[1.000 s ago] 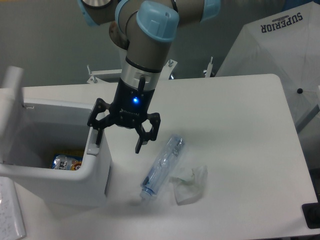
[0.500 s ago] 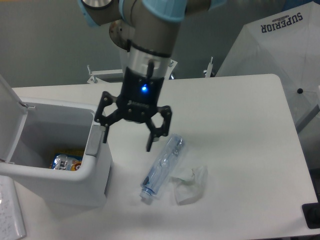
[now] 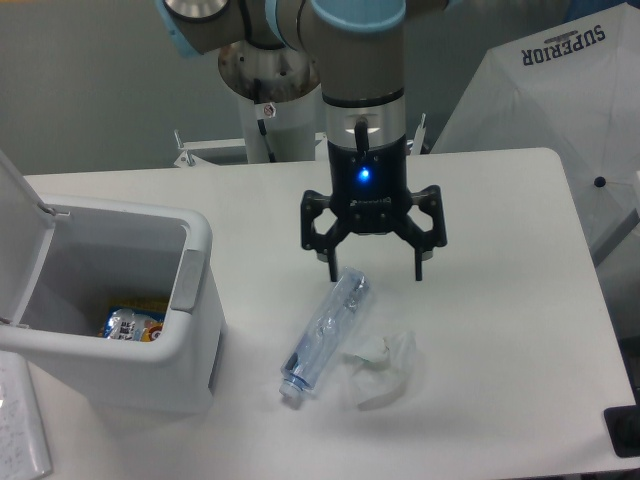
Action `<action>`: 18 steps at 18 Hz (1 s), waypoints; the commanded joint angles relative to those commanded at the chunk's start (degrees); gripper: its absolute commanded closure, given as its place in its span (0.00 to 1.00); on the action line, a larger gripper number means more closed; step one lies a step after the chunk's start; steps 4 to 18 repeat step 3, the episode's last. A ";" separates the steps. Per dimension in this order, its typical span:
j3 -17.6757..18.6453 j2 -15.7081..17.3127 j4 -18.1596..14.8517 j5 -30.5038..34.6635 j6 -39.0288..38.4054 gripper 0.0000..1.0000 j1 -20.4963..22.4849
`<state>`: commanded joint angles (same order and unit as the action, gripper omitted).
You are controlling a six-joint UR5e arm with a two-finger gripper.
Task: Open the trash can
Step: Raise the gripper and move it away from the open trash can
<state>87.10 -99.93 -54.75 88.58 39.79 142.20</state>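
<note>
The gripper (image 3: 375, 268) has been carried to the right since half a second ago: it was then beside the grey tab (image 3: 186, 281) of the trash can (image 3: 150, 355), with one finger close to the bin's right wall, and it is now well apart from the bin, above the table (image 3: 500, 300) near its middle. The bin has not been shifted in that time, and its lid (image 3: 18, 232) is seen swung up at the far left, where a second ago it was blurred in motion. The jaws are spread wide and nothing is held between them. The blue light on the wrist is lit.

The trash can is found to the left of the jaws and somewhat nearer the camera, its mouth uncovered; a crumpled packet (image 3: 130, 322) is seen at the bottom inside. Below the jaws, toward the camera, a clear bottle (image 3: 325, 335) lies on its side, its upper end under the left finger; whether the finger touches it cannot be told from this angle, though a gap seems likely. A crumpled piece of clear plastic (image 3: 382, 365) lies against the bottle's right side.

Bare tabletop is left between the jaws and the bin's right wall, and a wider stretch is left to the right of the jaws as far as the table's rounded right edge. Behind the jaws the arm's base (image 3: 270, 100) stands at the far edge.
</note>
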 joint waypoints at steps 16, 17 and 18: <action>0.79 0.26 0.09 0.02 0.20 0.00 0.97; 0.79 0.26 0.09 0.02 0.20 0.00 0.97; 0.79 0.26 0.09 0.02 0.20 0.00 0.97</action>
